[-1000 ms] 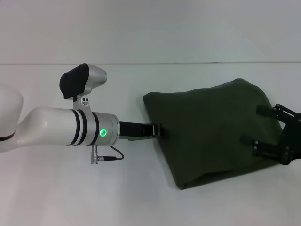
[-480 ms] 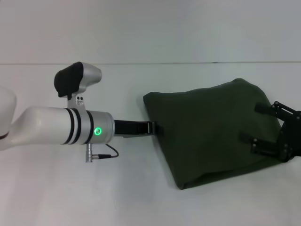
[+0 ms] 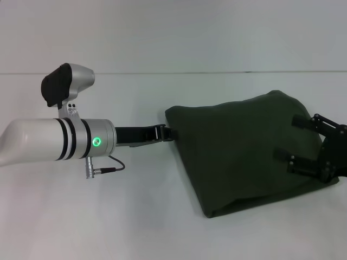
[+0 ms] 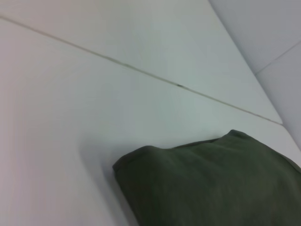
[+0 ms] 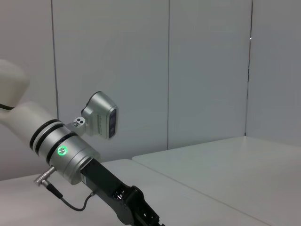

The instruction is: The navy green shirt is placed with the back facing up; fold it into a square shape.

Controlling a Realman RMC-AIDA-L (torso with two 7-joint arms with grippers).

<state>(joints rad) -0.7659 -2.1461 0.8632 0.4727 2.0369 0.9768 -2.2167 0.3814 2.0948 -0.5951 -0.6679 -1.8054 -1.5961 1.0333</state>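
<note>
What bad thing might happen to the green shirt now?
The soft dark olive-green shirt is a lumpy, slanted bundle, not yet square. The black left gripper sits at its left edge, so pulling away might snag and unfold the cloth. The black right gripper rests open over the right edge and might drag the bundle askew.

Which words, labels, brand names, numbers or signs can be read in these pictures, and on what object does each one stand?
There are none to read.
The navy green shirt is plain, with no print.
The left gripper and right gripper show no lettering.
The green light on the left arm is only a lit dot, not a text.
</note>
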